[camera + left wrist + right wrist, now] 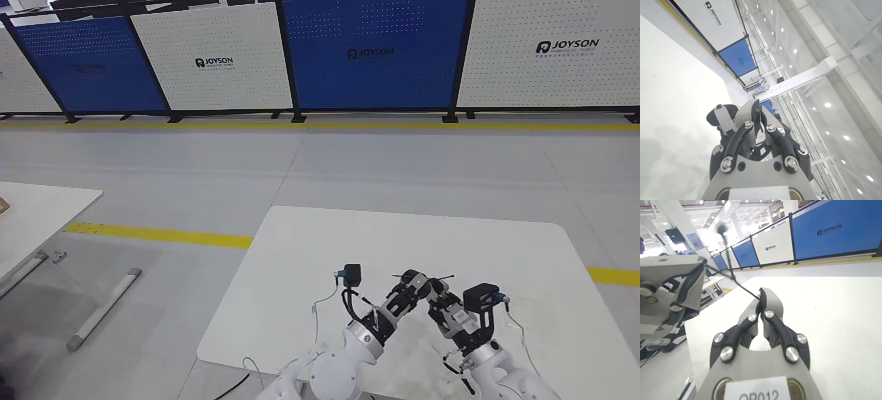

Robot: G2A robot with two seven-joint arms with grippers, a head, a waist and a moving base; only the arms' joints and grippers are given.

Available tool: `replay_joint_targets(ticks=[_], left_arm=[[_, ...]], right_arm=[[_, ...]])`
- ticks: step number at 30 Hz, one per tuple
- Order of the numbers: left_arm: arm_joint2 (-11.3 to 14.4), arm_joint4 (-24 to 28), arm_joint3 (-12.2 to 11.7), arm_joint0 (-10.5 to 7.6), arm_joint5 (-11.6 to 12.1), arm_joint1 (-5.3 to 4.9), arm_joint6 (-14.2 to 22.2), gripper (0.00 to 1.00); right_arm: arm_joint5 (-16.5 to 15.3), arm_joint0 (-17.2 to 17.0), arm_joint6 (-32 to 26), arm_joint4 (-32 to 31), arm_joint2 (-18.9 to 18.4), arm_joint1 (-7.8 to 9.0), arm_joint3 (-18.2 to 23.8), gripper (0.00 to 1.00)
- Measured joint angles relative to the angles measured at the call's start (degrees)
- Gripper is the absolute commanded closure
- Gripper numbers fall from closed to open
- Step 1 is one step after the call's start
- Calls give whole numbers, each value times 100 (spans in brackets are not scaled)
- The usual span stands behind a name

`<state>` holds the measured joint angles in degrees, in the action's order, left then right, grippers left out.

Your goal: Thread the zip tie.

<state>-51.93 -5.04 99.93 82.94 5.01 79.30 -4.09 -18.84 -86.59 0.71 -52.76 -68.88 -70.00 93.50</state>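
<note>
since both ends look pinched, we take the right wrist view first: the right gripper [760, 294] is fully closed on the black zip tie [745, 290]. the tie runs above the table [819, 323] to the left gripper [702, 263], also clamped on it. part of the strap stands up from a junction between them, tip blurred.

left wrist view: the left gripper's pads are pressed together on a small black bit of the tie.

top view: both grippers meet over the table's near part.

risk, as we judge it: the strap slips from the pads, or twists if the arms pull off-axis, so the tail jams or backs out of the head.

print: logos on the fence panels [834, 236] and a wrist label [757, 389], not transcribed.
</note>
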Motion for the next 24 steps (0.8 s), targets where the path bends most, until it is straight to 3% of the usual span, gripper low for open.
replay_joint_targets(ticks=[24], left_arm=[[-30, -371, 499, 279, 124, -61, 14, 100]], right_arm=[[80, 127, -86, -24, 88, -38, -152, 100]])
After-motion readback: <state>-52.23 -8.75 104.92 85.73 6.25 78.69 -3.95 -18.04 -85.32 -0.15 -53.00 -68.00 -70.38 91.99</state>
